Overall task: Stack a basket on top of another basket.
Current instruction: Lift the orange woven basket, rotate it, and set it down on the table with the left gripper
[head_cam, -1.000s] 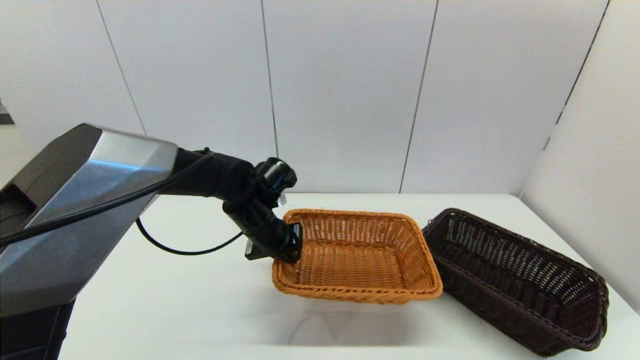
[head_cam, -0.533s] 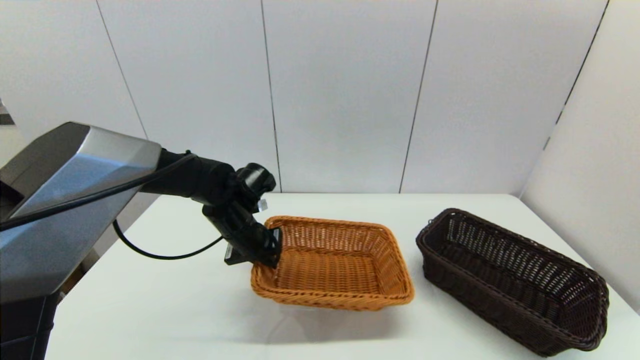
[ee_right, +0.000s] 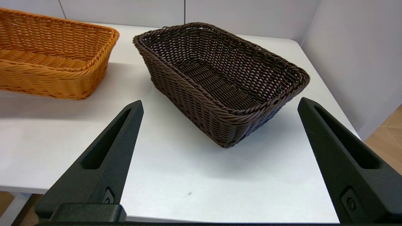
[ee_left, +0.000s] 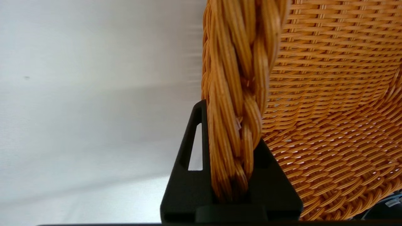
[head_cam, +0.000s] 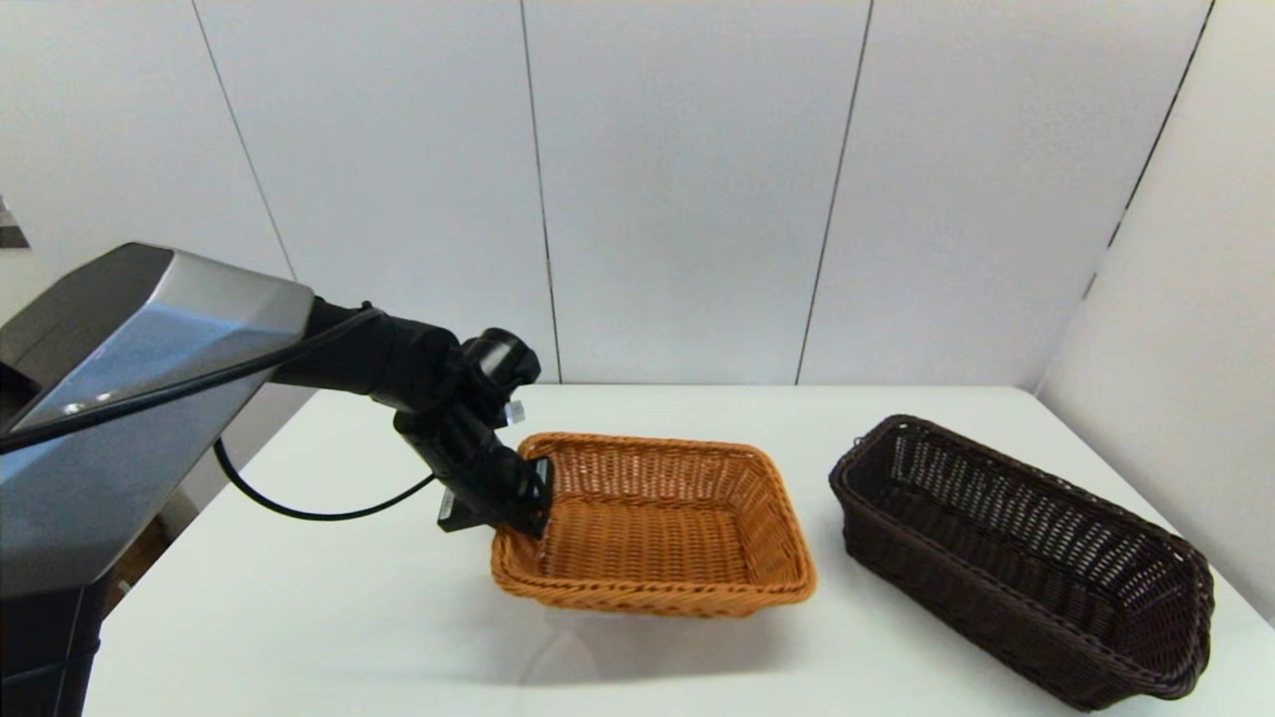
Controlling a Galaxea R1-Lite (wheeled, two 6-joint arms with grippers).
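Clamped on its braided rim by the left end effector, the orange basket at centre frame is about to be let go beside the dark basket at lower right, while the right end effector is parked open.

No readable text or number shows anywhere; a small white tag on the left arm's wrist perhaps carries print, illegible.

You see an orange-tan basket in tight wicker weave with a thick braided rim. The other basket is dark brown, nearly black, with open-weave sides. Both sit on a plain white desk. The left gripper is matte black.
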